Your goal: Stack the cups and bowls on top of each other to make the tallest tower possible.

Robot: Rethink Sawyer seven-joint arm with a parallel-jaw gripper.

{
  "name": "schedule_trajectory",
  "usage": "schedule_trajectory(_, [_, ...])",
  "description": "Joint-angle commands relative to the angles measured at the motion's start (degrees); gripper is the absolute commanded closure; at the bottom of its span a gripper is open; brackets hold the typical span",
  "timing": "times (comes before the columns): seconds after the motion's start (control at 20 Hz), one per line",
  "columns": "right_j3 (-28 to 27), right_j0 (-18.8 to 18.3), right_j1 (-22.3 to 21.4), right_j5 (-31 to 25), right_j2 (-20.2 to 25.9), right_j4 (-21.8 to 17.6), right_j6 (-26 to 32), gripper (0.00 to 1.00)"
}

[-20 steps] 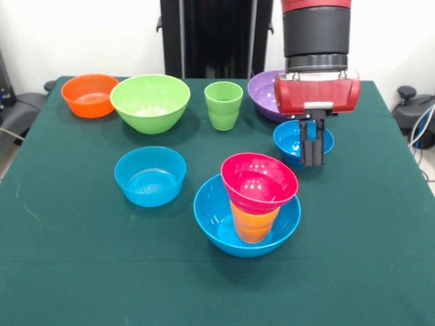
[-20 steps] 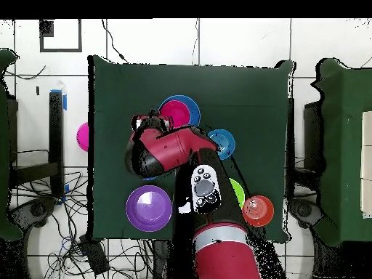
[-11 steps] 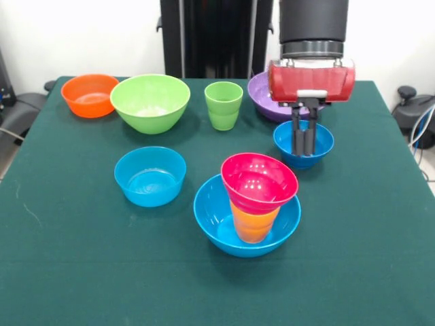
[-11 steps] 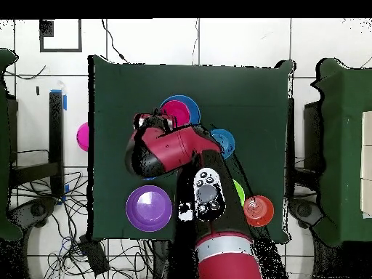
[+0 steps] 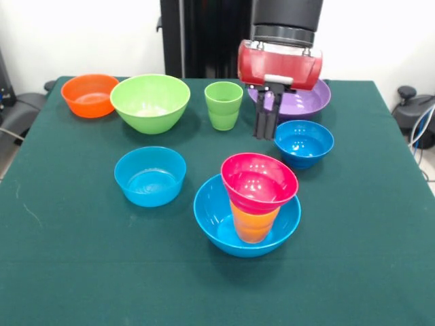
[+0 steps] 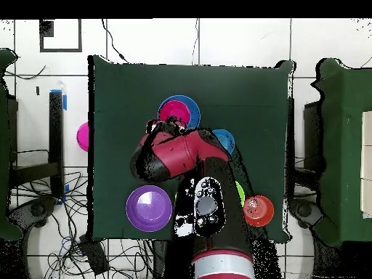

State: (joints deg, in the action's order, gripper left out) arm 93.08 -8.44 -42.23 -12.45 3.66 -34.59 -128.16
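Pink-red bowl [image 5: 259, 181] tilted atop orange cup [image 5: 253, 224]

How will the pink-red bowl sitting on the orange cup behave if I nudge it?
The pink-red bowl looks wider than the orange cup under it and sits tilted, so it will probably tip off easily. Its glossy plastic suggests it is light and slippery.

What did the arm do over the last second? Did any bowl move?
The end effector rose slightly and swung toward the pink bowl, carrying nothing. No bowl moved: the pink bowl still sits on the orange cup in the big blue bowl.
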Motion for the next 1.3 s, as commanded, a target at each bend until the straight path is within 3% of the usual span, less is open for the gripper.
schedule_trajectory(0.05, [-1.0,5.8,2.9,-6.0,-5.5,-5.7,-0.3,1.00])
schedule_trajectory(0.35, [-4.7,13.5,9.0,-0.3,-14.4,-5.2,-8.3,1.00])
schedule_trajectory(0.8, [-7.7,17.6,13.6,4.7,-19.0,-0.4,-9.8,1.00])
schedule_trajectory(1.3, [-10.2,14.6,13.5,6.0,-16.8,0.5,-5.2,1.00])
